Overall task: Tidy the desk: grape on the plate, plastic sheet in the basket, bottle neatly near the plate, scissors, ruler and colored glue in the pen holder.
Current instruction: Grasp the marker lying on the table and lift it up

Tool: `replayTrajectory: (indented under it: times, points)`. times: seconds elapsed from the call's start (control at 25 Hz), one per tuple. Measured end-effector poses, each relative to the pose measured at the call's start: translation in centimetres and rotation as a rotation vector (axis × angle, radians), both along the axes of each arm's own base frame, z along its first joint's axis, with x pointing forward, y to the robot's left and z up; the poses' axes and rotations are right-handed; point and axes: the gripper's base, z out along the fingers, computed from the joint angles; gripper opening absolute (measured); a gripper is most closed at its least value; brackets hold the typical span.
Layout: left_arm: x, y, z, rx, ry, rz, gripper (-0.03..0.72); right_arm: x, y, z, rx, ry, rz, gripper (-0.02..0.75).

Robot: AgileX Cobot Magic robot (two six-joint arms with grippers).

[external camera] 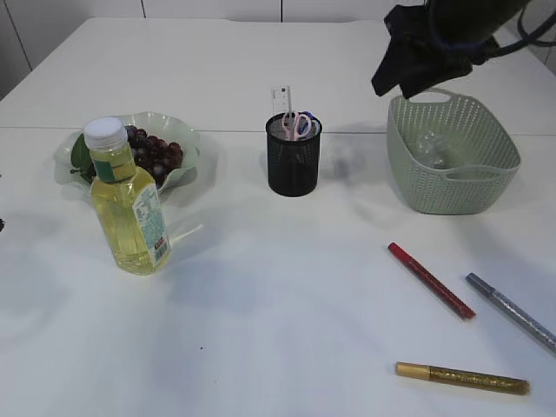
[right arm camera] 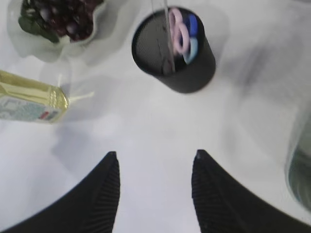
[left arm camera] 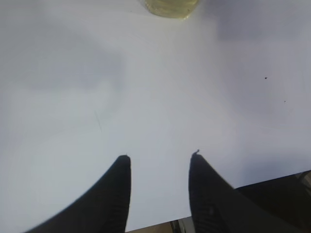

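Grapes [external camera: 155, 153] lie on the pale green wavy plate [external camera: 187, 136], also in the right wrist view [right arm camera: 65, 17]. The yellow bottle [external camera: 129, 204] stands upright in front of the plate; its base shows in the left wrist view [left arm camera: 171, 7]. The black mesh pen holder [external camera: 293, 161] holds pink scissors [external camera: 300, 124] and a clear ruler [external camera: 280, 97]. The plastic sheet [external camera: 433, 148] lies in the green basket [external camera: 452, 187]. Three glue pens lie at the front right: red [external camera: 430, 280], silver [external camera: 512, 312], gold [external camera: 462, 378]. My right gripper [right arm camera: 154, 155] is open and empty, high above the table. My left gripper [left arm camera: 160, 158] is open and empty over bare table.
The white table's front edge shows at the bottom of the left wrist view [left arm camera: 160, 221]. The right arm [external camera: 434, 43] hangs above the basket's back left rim. The pen holder also shows in the right wrist view [right arm camera: 172, 51].
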Motion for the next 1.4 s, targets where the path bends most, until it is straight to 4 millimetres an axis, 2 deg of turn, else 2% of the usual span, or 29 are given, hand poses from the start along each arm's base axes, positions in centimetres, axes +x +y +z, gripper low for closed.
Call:
replayTrajectory:
  times: [0.4, 0.56, 0.72, 0.8, 1.08, 1.24, 1.4]
  points:
    - [0.1, 0.0, 0.0, -0.004, -0.015, 0.001, 0.290, -2.9, -2.4, 2.9, -0.201, 0.024, -0.178, 0.389]
    - [0.1, 0.0, 0.0, -0.004, -0.015, 0.001, 0.290, -5.1, -3.1, 1.7, -0.265, 0.081, -0.184, 0.389]
    - [0.2, 0.0, 0.0, -0.005, -0.017, 0.001, 0.290, -7.3, -4.0, -1.5, -0.383, 0.174, -0.123, 0.389]
    - [0.2, 0.0, 0.0, -0.005, -0.018, 0.001, 0.290, -8.4, -4.3, -3.8, -0.427, 0.239, -0.062, 0.389]
    - [0.2, 0.0, 0.1, -0.003, -0.021, -0.010, 0.290, -11.5, -4.8, -9.9, -0.480, 0.402, 0.059, 0.389]
    - [0.2, 0.0, 0.1, -0.001, -0.023, -0.016, 0.290, -12.7, -5.1, -12.4, -0.507, 0.409, 0.077, 0.389]
    - [0.2, 0.0, 0.1, -0.001, -0.024, -0.018, 0.290, -12.9, -5.2, -13.6, -0.507, 0.359, 0.062, 0.389]
